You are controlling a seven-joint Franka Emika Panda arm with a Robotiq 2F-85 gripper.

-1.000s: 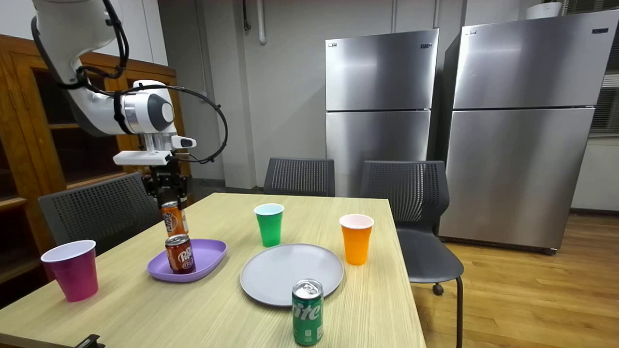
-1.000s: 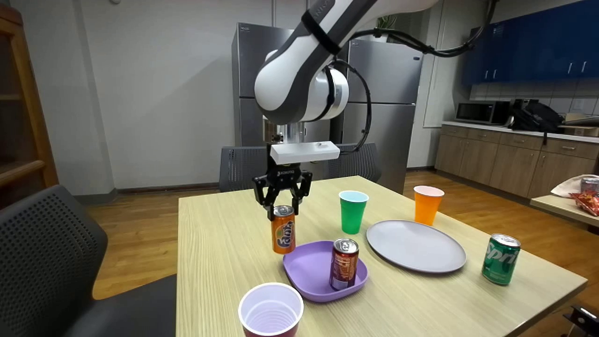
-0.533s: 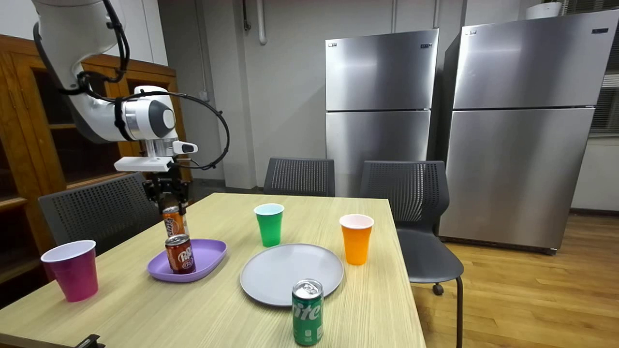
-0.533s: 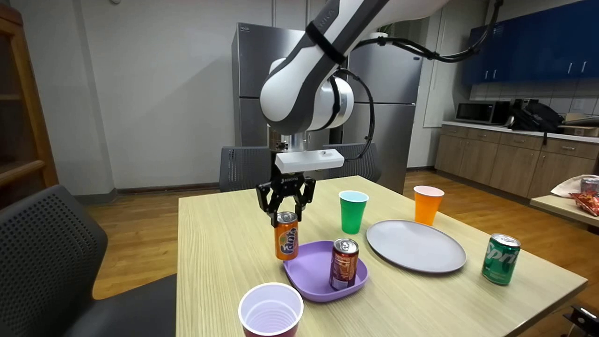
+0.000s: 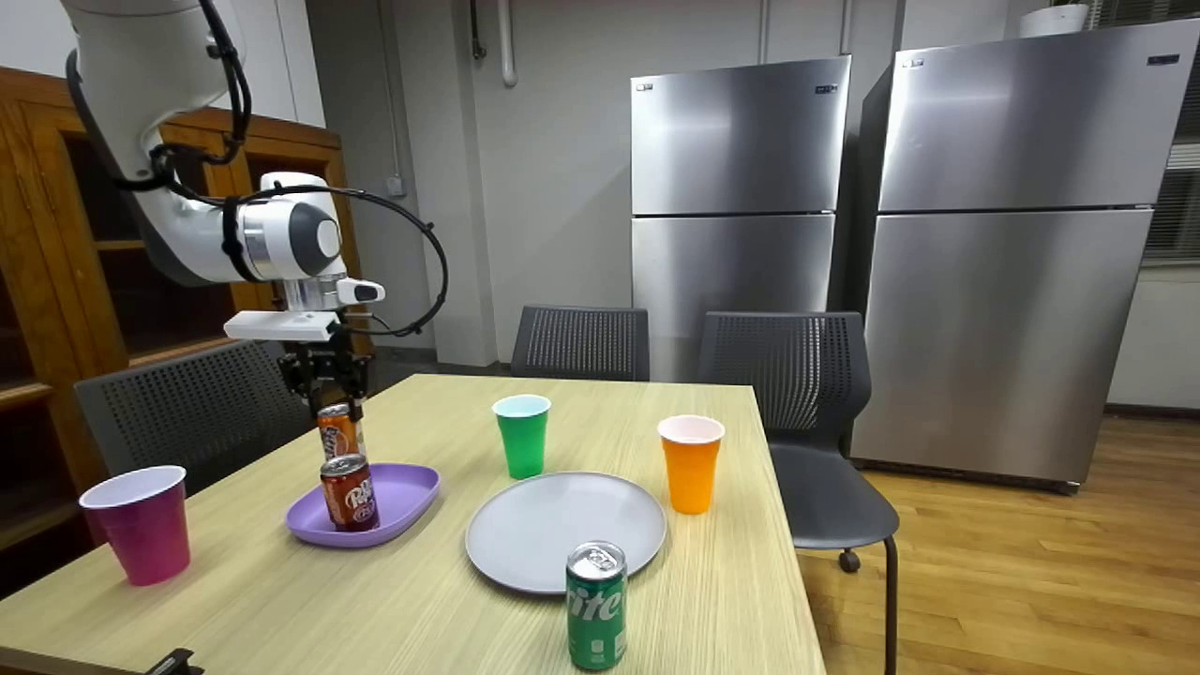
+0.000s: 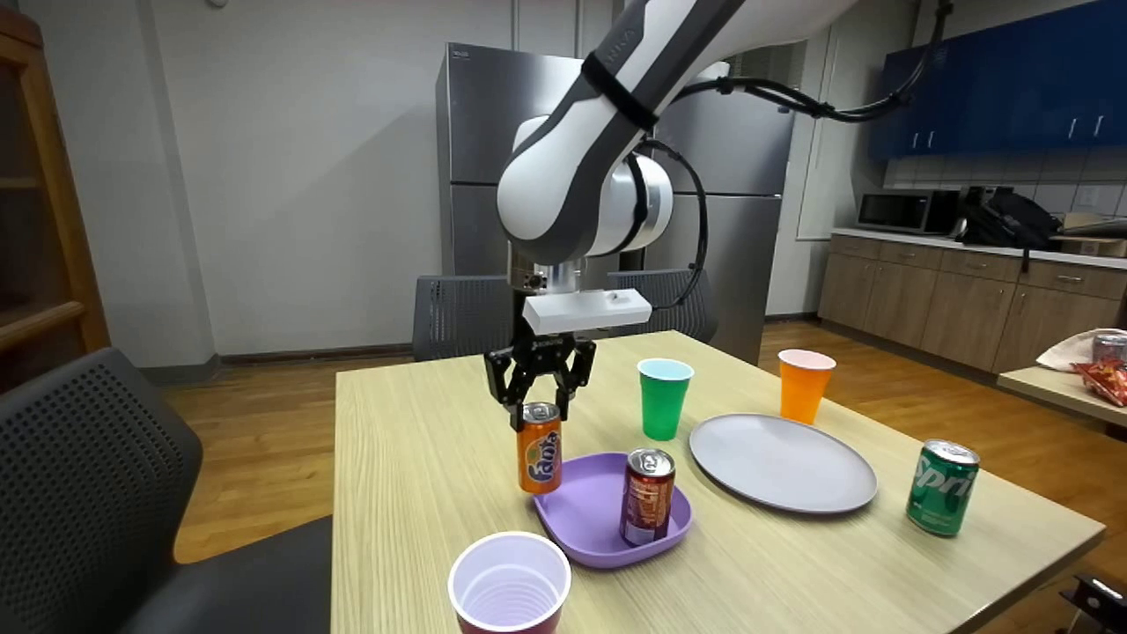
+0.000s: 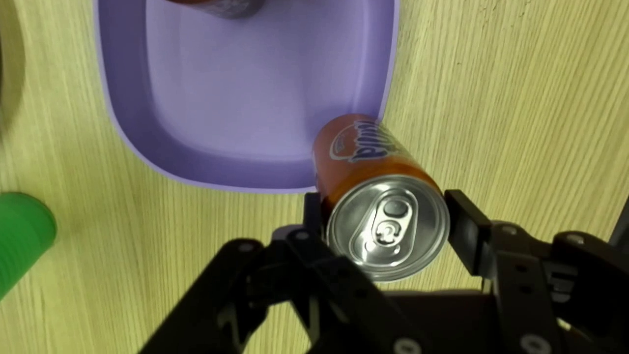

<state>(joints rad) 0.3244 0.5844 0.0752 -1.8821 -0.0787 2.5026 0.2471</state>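
In an exterior view, from left to right, the magenta cup [image 5: 141, 534] stands upright on the worktop [image 5: 412, 609]. To its right, the fingers [image 7: 464, 233] are spread part-way, one on either side of the orange Fanta can [image 5: 339, 433], and grip it near the lid. The can is approximately upright. In the wrist view, its lower end overlaps a corner of the purple dish [image 7: 260, 88]; contact with the dish or the worktop cannot be determined. The Dr Pepper can [image 5: 350, 497] stands upright inside the dish. Farther right, the green cup [image 5: 524, 442] stands upright beyond the gray plate [image 5: 558, 530]. The green Sprite can [image 5: 596, 614] and, rightmost, the orange cup [image 5: 691, 473] stand upright near the plate.
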